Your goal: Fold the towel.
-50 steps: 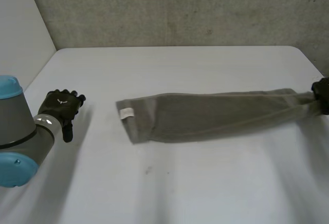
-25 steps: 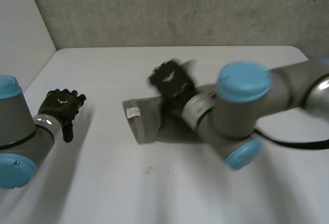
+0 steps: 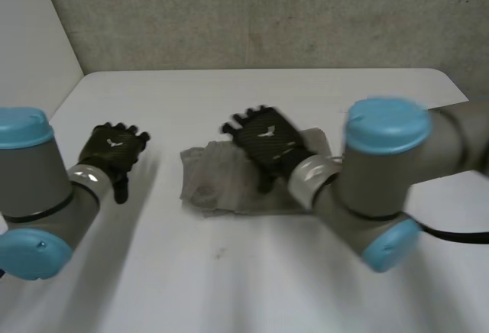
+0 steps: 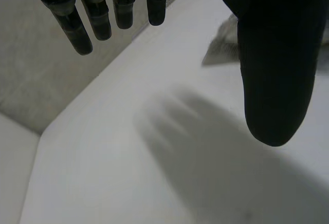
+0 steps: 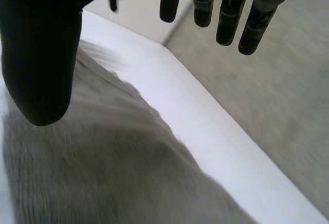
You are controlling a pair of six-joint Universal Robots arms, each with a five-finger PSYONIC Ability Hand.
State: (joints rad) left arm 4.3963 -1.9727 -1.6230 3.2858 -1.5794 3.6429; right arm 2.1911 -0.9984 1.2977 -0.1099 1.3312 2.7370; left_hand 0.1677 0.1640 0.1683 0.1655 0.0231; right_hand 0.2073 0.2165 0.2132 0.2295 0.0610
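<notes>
A white worktop (image 3: 229, 287) is seen from above, bounded at the left by a plain white panel (image 3: 30, 43) and at the back by a rough grey wall (image 3: 267, 12). The grey towel (image 3: 206, 188) lies near the middle of the worktop, gathered into a short, thick bundle with a rumpled left end.

At the left, the left arm (image 3: 30, 172) is reached in over the near left part of the worktop. The left robot hand (image 3: 113, 148) is held above bare surface, apart from the towel's left end. In the left wrist view its fingers (image 4: 82, 34) are shown straight and spread from the thumb, with nothing between them. A corner of the towel (image 4: 226, 41) is glimpsed beside the thumb.

Further right, the right robot hand (image 3: 267, 143) is placed palm down over the towel's middle, fingers pointed toward the far left. In the right wrist view its fingers (image 5: 205, 3) are seen straight and apart from the thumb, nothing being gripped, with the towel (image 5: 118, 172) spread under the palm. Whether the palm presses on the cloth cannot be told. The right arm (image 3: 382, 172) is stretched in from the right, across the towel's right part.
</notes>
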